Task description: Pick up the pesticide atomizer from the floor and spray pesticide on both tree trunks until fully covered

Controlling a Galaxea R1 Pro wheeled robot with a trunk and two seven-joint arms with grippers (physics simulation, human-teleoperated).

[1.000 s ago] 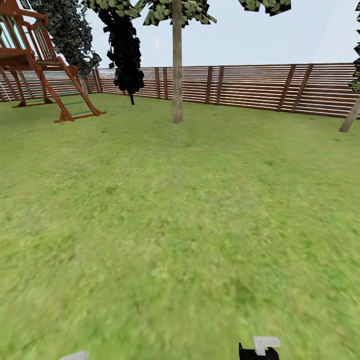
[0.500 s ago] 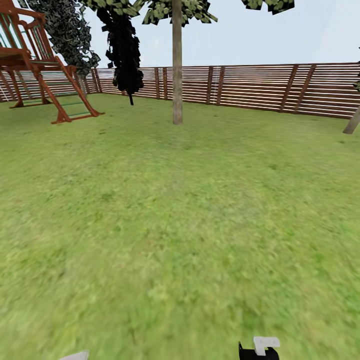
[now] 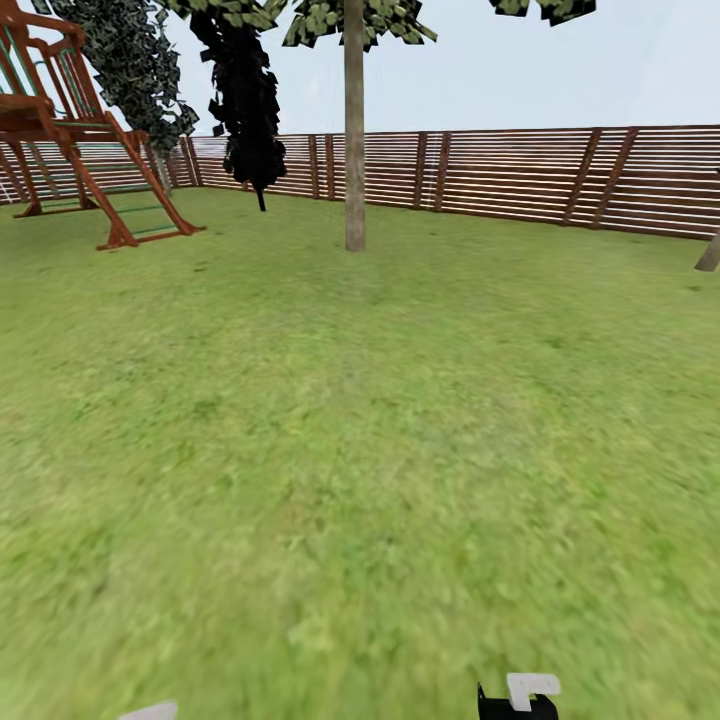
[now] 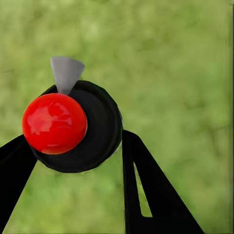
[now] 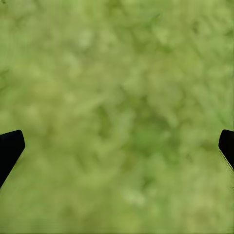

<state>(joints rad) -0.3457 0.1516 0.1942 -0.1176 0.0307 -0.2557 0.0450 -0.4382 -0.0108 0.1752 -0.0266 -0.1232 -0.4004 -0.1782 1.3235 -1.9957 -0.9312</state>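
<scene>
1. Head view: the lawn [image 3: 360, 450] of the garden stretches ahead of me to a brown slatted fence [image 3: 520, 180].
2. One tree [image 3: 354, 60] stands ahead near the fence, its straight grey-tan trunk [image 3: 354, 150] bare low down, with blocky foliage at the top.
3. A dark narrow tree [image 3: 245, 100] stands to its left, and a red-brown wooden play frame [image 3: 80, 130] stands far left.
4. Left wrist view: my left gripper [image 4: 78, 156] holds the pesticide atomizer [image 4: 80, 129], a dark round body with a red top [image 4: 54, 123] and a grey nozzle [image 4: 66, 73], seen end-on between my two black fingers [image 4: 146, 190] and above the grass.
5. Right wrist view: my right gripper [image 5: 117, 146] is spread wide, only its black fingertips [image 5: 9, 148] showing at the edges, with blurred grass [image 5: 117, 97] beyond and nothing between them.
</scene>
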